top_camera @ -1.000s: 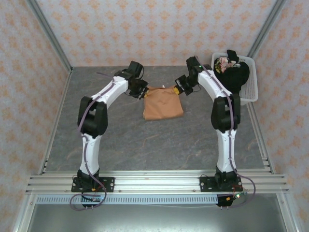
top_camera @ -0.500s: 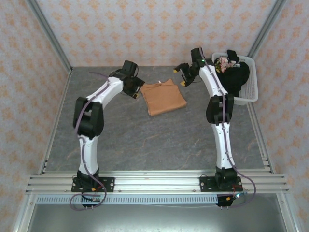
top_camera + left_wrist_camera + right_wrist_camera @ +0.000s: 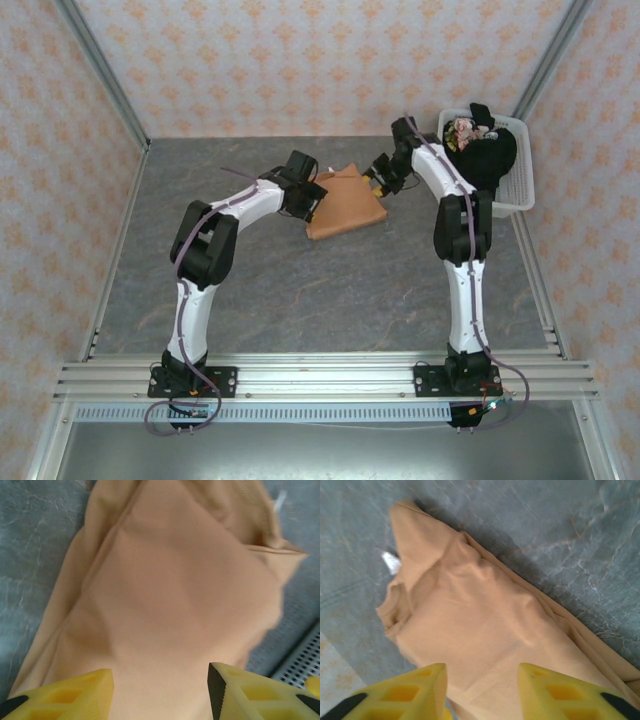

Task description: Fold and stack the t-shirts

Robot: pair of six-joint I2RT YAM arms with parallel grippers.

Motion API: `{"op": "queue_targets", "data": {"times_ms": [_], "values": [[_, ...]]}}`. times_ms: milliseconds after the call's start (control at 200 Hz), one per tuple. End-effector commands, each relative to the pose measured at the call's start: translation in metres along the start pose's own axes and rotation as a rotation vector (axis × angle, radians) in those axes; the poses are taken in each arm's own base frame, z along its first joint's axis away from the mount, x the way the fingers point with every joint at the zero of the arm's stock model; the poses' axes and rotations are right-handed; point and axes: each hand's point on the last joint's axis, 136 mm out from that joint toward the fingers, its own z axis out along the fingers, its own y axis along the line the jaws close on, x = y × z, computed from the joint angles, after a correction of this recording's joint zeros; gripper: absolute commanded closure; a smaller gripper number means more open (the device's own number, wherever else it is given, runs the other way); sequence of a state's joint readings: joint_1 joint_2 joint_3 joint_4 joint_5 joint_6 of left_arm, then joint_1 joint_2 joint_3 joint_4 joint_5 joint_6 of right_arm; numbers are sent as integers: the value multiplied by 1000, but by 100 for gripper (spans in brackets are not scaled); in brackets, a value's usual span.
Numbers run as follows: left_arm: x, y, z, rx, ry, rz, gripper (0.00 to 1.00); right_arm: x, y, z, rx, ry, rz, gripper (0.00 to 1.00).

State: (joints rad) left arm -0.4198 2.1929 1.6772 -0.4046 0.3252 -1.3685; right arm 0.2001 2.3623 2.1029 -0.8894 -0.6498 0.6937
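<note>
The orange-tan t-shirt [image 3: 347, 203] lies folded into a rough rectangle on the far middle of the grey table. My left gripper [image 3: 309, 199] hovers over its left edge, jaws open, with plain tan cloth [image 3: 175, 595] spread below the yellow fingers [image 3: 240, 690]. My right gripper [image 3: 379, 179] is at the shirt's far right corner, also open, above the cloth [image 3: 485, 630] near the collar and its white tag [image 3: 390, 562]. Neither gripper pinches the fabric. The black t-shirt [image 3: 486, 156] with a colourful print is heaped in the white basket [image 3: 521, 192].
The white slatted basket stands at the far right corner against the wall rail. The grey marbled table [image 3: 300, 290] stretches bare between the shirt and the arm bases. Patterned walls close in on three sides.
A second ago both grippers held the shirt's far corners; they let go and drew outward. Now both have moved back in over the shirt, and the shirt lies flatter and slightly farther right.
</note>
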Motion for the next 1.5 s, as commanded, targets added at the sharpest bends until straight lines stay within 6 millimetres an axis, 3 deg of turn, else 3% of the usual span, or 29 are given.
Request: {"op": "queue_targets", "data": {"times_ms": [0,170,320,455,580,706,786,881,996,1021,1136,1306,1496], "values": [[4,3,-9,-62,-17,34,52,26,-28,31,106,61,2,64],[-2,77,-7,-251,-39,5,58,74,-53,45,181,111,19,66],[-16,137,-33,-355,-76,-8,59,130,-58,51,165,150,40,67],[-35,165,-63,-384,-108,-22,58,169,-45,48,121,163,44,66],[-53,144,-102,-351,-162,58,56,186,-17,34,56,170,33,66],[-62,115,-147,-329,-240,139,48,178,7,-7,9,89,-19,64],[-54,102,-171,-263,-255,143,45,166,12,-39,-17,3,-61,59],[-20,90,-180,-132,-189,97,43,153,9,-71,-90,-72,-75,47],[37,84,-169,45,-103,-25,40,147,6,-98,-249,-93,-64,37],[48,88,-165,67,-97,-59,35,147,6,-103,-273,-94,-69,36],[81,87,-148,206,-122,-168,29,160,1,-114,-321,-67,-109,34],[98,93,-111,251,-120,-261,30,175,-11,-118,-356,-43,-106,34],[85,113,-86,256,-199,-338,38,189,-19,-123,-388,-19,-105,34]]}}
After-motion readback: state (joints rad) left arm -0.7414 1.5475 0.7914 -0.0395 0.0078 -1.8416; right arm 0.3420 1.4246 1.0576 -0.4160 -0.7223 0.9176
